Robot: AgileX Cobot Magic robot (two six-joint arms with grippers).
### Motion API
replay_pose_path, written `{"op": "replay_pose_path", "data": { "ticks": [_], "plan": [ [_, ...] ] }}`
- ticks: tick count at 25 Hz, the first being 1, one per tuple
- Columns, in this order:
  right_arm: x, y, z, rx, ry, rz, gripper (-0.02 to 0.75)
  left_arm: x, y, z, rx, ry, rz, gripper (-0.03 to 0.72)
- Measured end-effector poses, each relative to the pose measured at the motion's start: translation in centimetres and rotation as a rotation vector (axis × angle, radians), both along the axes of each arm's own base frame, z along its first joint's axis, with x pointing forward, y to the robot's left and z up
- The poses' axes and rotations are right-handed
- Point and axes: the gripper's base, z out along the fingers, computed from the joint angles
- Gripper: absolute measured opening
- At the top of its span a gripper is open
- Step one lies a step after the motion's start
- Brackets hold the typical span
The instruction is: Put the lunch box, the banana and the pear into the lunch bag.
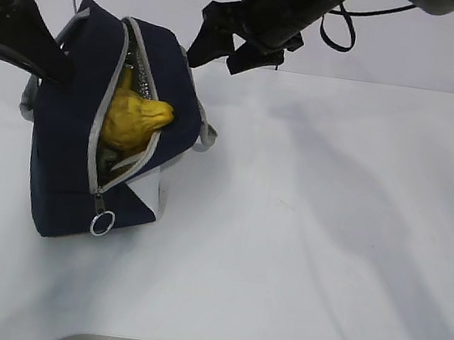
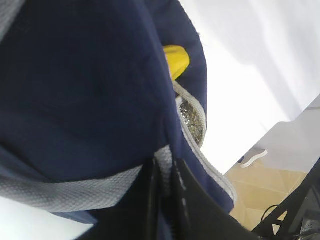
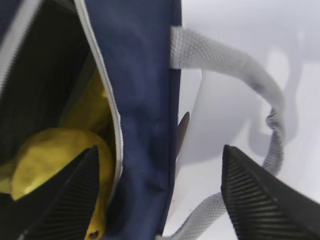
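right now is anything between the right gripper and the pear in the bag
Yes, the bag's side panel. The right gripper hangs open above the lunch bag, whose zipper gapes, and the pear lies exposed in the opening.
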Motion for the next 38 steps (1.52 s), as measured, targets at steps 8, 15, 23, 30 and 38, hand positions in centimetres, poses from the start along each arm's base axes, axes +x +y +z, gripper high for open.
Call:
{"op": "replay_pose_path", "data": {
  "ticks": [8, 15, 23, 30, 38],
  "plan": [
    [0.7, 1.1, -3.4, 0.088, 0.112, 0.001, 0.582, 0.0, 0.0, 0.0, 0.000, 0.000, 0.000, 0.013],
    [0.9, 1.2, -4.1, 0.086, 0.127, 0.000, 0.496, 0.0, 0.0, 0.0, 0.000, 0.000, 0.000, 0.013],
    [1.1, 1.3, -5.0, 0.083, 0.141, -0.003, 0.335, 0.0, 0.0, 0.0, 0.000, 0.000, 0.000, 0.013],
    [1.1, 1.3, -5.0, 0.087, 0.143, -0.003, 0.384, 0.0, 0.0, 0.0, 0.001, 0.000, 0.000, 0.013],
    [1.3, 1.4, -5.2, 0.099, 0.136, -0.015, 0.499, 0.0, 0.0, 0.0, 0.001, 0.000, 0.000, 0.013]
  ]
}}
